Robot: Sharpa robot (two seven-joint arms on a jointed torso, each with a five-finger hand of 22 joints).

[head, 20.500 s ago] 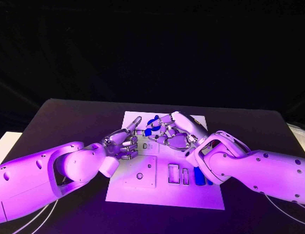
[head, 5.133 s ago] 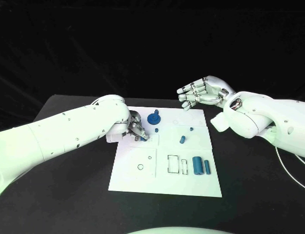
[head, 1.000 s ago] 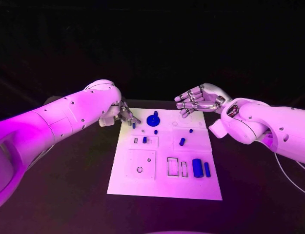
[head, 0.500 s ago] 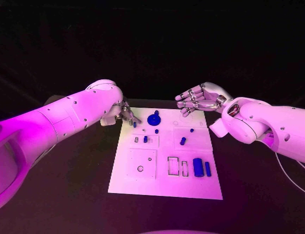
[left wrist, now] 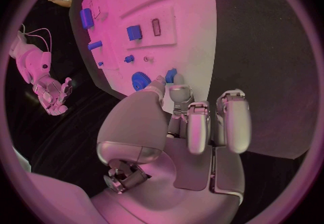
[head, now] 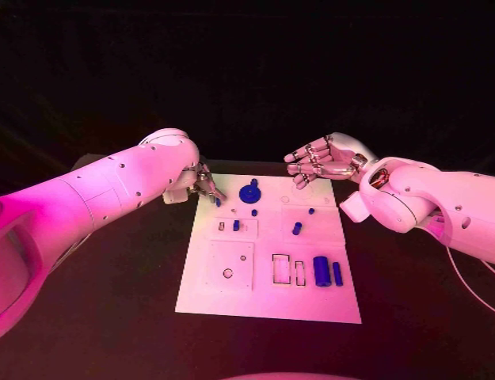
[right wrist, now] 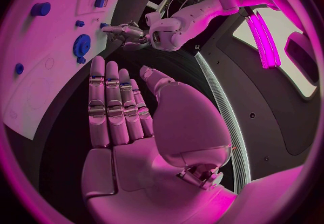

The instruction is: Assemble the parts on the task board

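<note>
Left silver hand point(head: 205, 188) pinched a small blue peg point(left wrist: 170, 76) at the white task board's point(head: 268, 305) far-left corner; right silver hand point(head: 321, 166) hovered spread, empty. Seating required vertical alignment.

board: task board point(head: 268, 297) lies mid-counter point(head: 110, 317)
gear: gear point(head: 249, 192) stands near the board's far edge
cylinders: two cylinders point(head: 321, 271) lie side by side on the board's right half, near the robot
left hand: left hand point(head: 207, 188) at far left corner
right hand: right hand point(head: 321, 165) above far right corner
</note>
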